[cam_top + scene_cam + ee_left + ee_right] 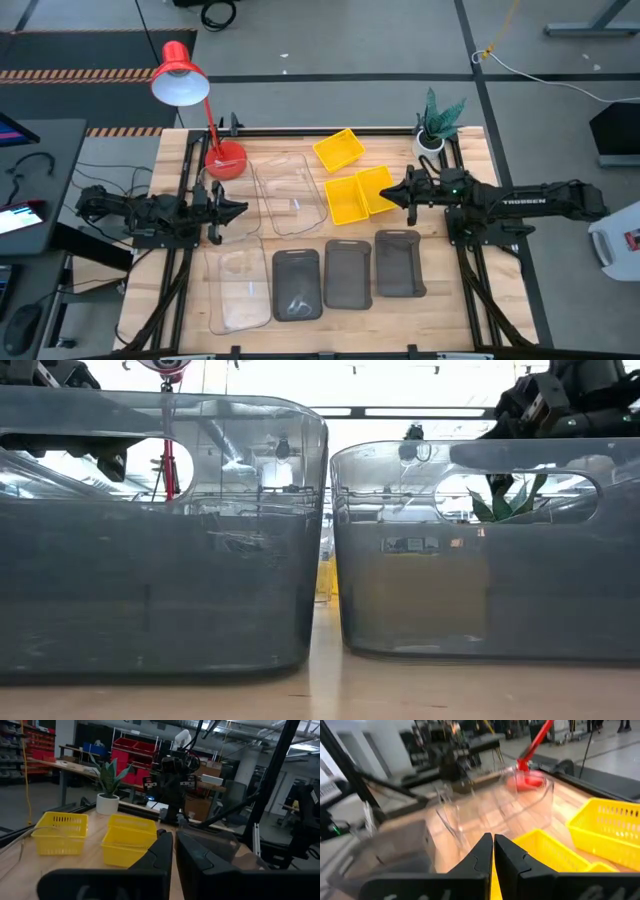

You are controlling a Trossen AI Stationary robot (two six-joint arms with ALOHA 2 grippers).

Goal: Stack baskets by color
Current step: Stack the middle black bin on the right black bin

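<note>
wooden table [150, 300], grey workshop floor, left claw [240, 209] pressed together, right claw [385, 193] pressed together

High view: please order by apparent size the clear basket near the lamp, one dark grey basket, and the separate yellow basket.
1. Clear basket near the lamp, largest.
2. Middle dark grey basket.
3. Separate yellow basket, smallest.

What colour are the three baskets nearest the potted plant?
Bright yellow baskets; high view shows it best.
</note>
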